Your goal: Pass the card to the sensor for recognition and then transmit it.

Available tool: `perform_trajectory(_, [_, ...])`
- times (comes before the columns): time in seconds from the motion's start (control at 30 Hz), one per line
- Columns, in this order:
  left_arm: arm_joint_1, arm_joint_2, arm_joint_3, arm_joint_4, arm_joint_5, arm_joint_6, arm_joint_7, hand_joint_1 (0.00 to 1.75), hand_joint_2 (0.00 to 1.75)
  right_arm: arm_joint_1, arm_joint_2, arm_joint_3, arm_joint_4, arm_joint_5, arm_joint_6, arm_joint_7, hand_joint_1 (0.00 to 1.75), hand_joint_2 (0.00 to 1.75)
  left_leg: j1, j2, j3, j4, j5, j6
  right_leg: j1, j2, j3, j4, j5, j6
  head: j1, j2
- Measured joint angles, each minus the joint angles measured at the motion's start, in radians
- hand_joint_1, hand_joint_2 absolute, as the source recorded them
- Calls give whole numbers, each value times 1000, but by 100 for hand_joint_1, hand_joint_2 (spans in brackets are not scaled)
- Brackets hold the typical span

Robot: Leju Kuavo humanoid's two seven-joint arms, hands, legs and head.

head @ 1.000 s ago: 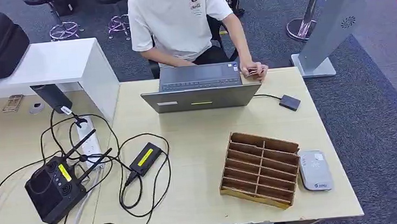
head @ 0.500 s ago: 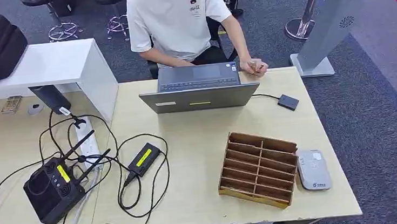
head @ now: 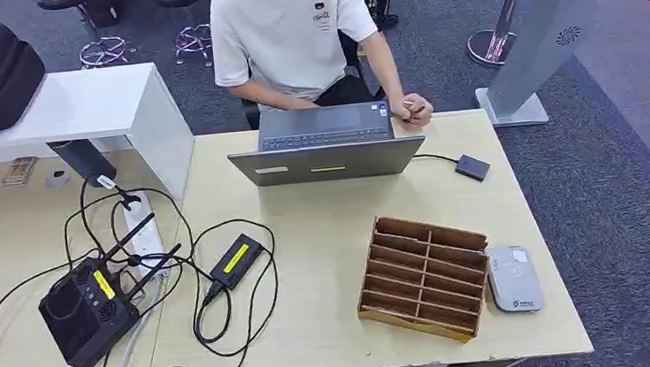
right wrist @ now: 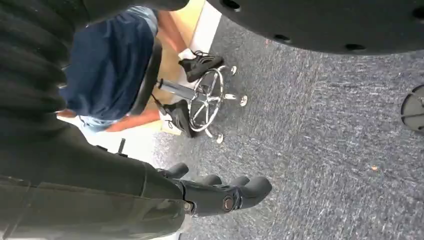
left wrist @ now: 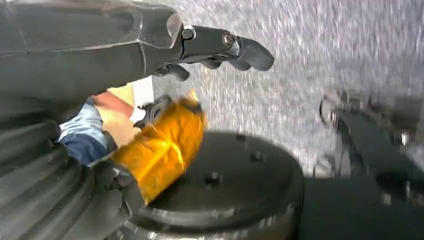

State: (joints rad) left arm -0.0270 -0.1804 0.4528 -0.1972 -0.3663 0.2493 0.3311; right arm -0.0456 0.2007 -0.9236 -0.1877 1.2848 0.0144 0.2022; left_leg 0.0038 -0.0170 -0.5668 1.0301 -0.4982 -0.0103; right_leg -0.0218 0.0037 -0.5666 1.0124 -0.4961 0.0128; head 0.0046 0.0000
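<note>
At the far edge of the tabletop (head: 334,325), the card (head: 417,107) sits in the person's hand (head: 414,110); the left hand (left wrist: 220,47) and right hand (right wrist: 220,192) hang empty beside the floor, fingers loosely apart, the right nearer.

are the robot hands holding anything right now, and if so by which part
Nothing is held. The left hand and the right hand both hang over the carpet with nothing between their fingers.

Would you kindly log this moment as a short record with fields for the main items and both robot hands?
card reader: grey pad on the table's right end
organizer: wooden slotted rack touching the reader's left side
laptop: open, before a seated person
card: possibly in the person's hand, unclear
left robot hand: empty, hanging over floor
right robot hand: empty, hanging over floor
</note>
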Motion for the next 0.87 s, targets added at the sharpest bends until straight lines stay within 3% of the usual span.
perform_trajectory(0.1, [1,2,1,0,-17,122,-37,0,175,1,0,-3,-1,-24,-102,3,0,175,0,1,0,0,0,0,0,0,0,0,0,0,0,0])
perform_trajectory(0.2, [1,8,22,0,5,318,-163,0,175,1,5,-27,-5,-63,-339,-26,0,175,0,0,0,0,0,0,0,0,0,0,0,0,0,0])
perform_trajectory(0.27, [4,15,49,-3,-13,411,-220,0,175,2,7,-46,-9,-80,-484,-32,0,175,0,1,0,0,0,0,0,0,0,0,0,0,0,0])
perform_trajectory(0.3, [13,16,73,-17,-77,432,-220,0,175,3,7,-56,-10,-86,-543,-29,0,175,0,1,0,0,0,0,0,0,0,0,0,0,0,0])
perform_trajectory(0.4, [33,-9,234,-99,-439,446,-219,0,175,6,8,-87,-16,-98,-663,0,0,175,0,0,0,0,0,0,0,0,-1,0,0,0,0,0])
perform_trajectory(0.47, [28,-34,393,-156,-634,449,-222,0,175,7,10,-105,-21,-102,-701,14,0,175,0,1,0,0,0,0,0,0,-1,0,0,0,0,0])
perform_trajectory(0.63, [29,-66,586,-228,-644,451,-225,0,175,12,13,-127,-29,-102,-707,17,0,175,0,3,1,0,-1,-2,0,3,-1,0,0,0,0,0])
perform_trajectory(0.7, [23,-84,653,-257,-757,451,-283,0,175,11,13,-135,-33,-95,-707,42,0,175,0,2,0,0,-1,-2,0,2,-1,0,0,0,0,0])
perform_trajectory(0.77, [-7,-108,791,-297,-902,451,-366,0,175,8,12,-153,-45,-88,-709,67,0,175,0,2,0,0,-1,-2,0,2,0,0,0,0,0,0])
perform_trajectory(0.87, [-31,-126,927,-327,-926,451,-387,0,175,7,4,-175,-49,-81,-708,71,0,175,0,4,2,0,-2,-3,0,4,1,0,0,0,0,0])
